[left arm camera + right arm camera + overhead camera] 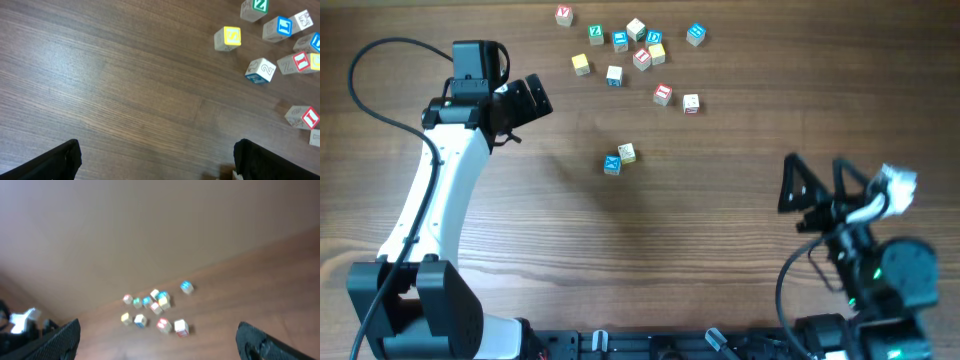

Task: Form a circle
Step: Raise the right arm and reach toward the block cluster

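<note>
Wooden and small, your ring of five letter cubes (642,57) sits near the far edge of the dark wood table (720,260), about midway along it, showing blue, cream, red and yellow faces. Seven loose letter cubes (581,64) lie scattered around it, and you have two more, a touching pair of cubes (612,164), near the table's middle. Your left gripper (530,97) hangs toward the left edge, jaws wide, holding nothing. Your right gripper (815,188) is over the right side of the table, equally wide and empty.
</note>
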Motion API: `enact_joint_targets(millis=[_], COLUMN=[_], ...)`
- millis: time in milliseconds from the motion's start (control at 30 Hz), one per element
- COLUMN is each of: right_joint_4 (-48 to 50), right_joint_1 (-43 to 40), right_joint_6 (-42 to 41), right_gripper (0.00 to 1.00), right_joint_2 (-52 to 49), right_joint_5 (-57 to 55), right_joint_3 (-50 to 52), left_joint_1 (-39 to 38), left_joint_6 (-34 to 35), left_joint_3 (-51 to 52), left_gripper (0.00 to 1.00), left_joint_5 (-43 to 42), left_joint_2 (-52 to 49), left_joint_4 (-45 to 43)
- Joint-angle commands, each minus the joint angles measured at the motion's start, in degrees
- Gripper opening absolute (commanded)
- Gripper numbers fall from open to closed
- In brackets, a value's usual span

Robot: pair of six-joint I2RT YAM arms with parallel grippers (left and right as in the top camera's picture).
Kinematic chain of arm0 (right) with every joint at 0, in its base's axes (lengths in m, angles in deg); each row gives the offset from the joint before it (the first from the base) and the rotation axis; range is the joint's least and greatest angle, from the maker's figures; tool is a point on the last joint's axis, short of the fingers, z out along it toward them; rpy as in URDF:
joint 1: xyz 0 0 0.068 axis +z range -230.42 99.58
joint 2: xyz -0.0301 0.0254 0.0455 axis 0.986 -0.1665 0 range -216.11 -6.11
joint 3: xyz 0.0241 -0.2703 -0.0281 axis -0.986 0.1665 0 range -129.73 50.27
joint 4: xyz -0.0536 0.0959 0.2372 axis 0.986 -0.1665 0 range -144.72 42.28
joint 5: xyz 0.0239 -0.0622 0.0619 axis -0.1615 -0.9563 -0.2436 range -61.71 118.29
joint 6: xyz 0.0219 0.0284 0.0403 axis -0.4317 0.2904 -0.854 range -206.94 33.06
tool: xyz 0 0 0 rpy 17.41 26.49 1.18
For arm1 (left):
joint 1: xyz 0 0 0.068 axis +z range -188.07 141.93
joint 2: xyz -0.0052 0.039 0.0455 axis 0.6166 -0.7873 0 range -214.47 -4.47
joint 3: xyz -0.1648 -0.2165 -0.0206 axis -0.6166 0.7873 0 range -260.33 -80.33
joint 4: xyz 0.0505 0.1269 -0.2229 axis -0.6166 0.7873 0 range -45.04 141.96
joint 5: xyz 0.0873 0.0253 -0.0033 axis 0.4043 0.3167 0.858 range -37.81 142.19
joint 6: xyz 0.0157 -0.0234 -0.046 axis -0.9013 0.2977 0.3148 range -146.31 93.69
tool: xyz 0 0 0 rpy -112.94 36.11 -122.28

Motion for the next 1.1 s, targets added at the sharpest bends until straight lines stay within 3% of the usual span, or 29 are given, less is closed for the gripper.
enact_joint_targets(millis=[0,267,400,767,800,833,933,1067], right_joint_4=[-9.9,-35.4,-44.9,-39.5,-39.3,-39.2,-39.1,-37.5], right_joint_1=[-0.2,-0.2,-0.2,-0.2,-0.2,-0.1,-0.1,-0.1], right_joint_6=[7.8,15.0,16.7,18.8,18.3,18.4,20.4,20.8], right_gripper=[1.0,1.0,1.0,0.97,0.91,0.78,0.22,0.06], right_joint_2=[-15.7,-51.2,-65.8,-86.7,-87.8,-89.1,-92.3,-96.1], right_joint_5=[6.6,7.0,6.8,3.3,3.3,3.3,3.3,3.0], right_joint_3=[-19.0,-63.9,-79.9,-82.3,-82.3,-82.3,-82.3,-81.2], left_joint_1=[0.3,0.3,0.3,0.3,0.3,0.3,0.3,0.3], left_joint_6=[0.5,0.5,0.5,0.5,0.5,0.5,0.5,0.5], left_joint_3=[0.0,0.0,0.0,0.0,0.0,0.0,0.0,0.0], left_gripper=[1.0,1.0,1.0,1.0,1.0,1.0,1.0,1.0], left_joint_5=[0.5,0.5,0.5,0.5,0.5,0.5,0.5,0.5], left_joint_2=[-0.2,-0.2,-0.2,-0.2,-0.2,-0.2,-0.2,-0.2], left_joint_4=[-0.2,-0.2,-0.2,-0.2,-0.2,-0.2,-0.2,-0.2])
